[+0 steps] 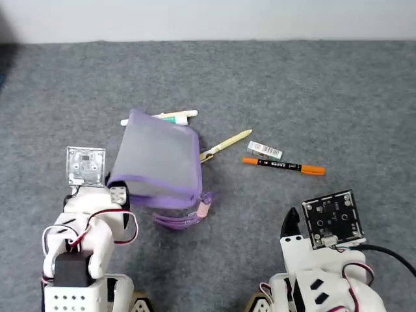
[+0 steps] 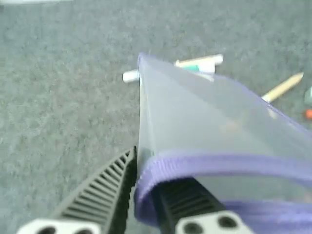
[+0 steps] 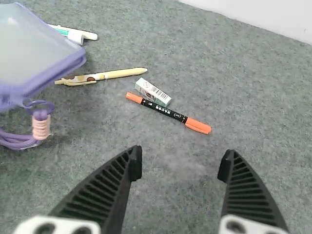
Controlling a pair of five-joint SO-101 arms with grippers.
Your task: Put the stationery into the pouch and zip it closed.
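Pouch gripped at its mouth; loading not begun.
High view: pouch (image 1: 156,159) left of centre, with yellow pen (image 1: 227,143), eraser (image 1: 265,151) and orange marker (image 1: 284,166) lying to its right. Left wrist view: my left gripper (image 2: 145,170) clamps the purple rim (image 2: 219,163), I judge to hold the mouth up. Right wrist view: right gripper (image 3: 181,153) spread wide, just nearer than the marker.

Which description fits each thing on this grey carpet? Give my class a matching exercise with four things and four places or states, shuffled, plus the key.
Things
1. translucent pouch with purple trim
2. black marker with orange caps
3. white and green tube
4. right gripper

Places or states
A. lies beside the small white eraser
B. open, holding nothing
C. rim clamped by the left gripper
D. pokes out at the pouch's far edge

Pairs: 1-C, 2-A, 3-D, 4-B
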